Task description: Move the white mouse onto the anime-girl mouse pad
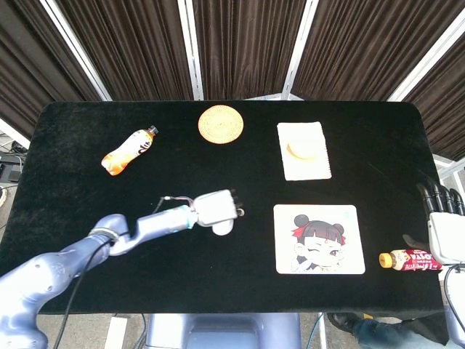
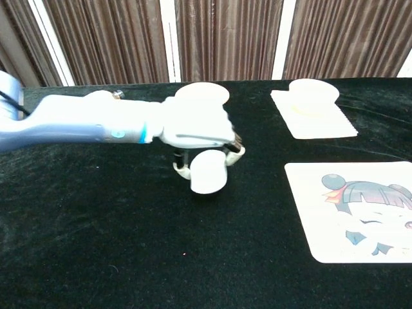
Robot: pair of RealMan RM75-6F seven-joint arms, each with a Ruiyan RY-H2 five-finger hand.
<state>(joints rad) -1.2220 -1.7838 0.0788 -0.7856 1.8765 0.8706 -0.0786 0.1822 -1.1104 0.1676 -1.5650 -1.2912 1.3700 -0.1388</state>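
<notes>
My left hand [image 1: 216,207] [image 2: 195,129] grips the white mouse [image 1: 224,226] [image 2: 208,172] from above and holds it above the black table, left of the anime-girl mouse pad [image 1: 318,238] [image 2: 358,209]. The mouse hangs below the curled fingers, tilted. A gap of black cloth lies between mouse and pad. My right hand [image 1: 442,225] rests at the table's right edge with fingers extended and nothing in it, next to a small red-labelled bottle [image 1: 408,259].
An orange drink bottle [image 1: 128,151] lies at the back left. A round woven coaster [image 1: 220,123] [image 2: 201,95] sits at the back centre. A white cloth with a pale round object [image 1: 303,149] [image 2: 313,111] lies behind the pad.
</notes>
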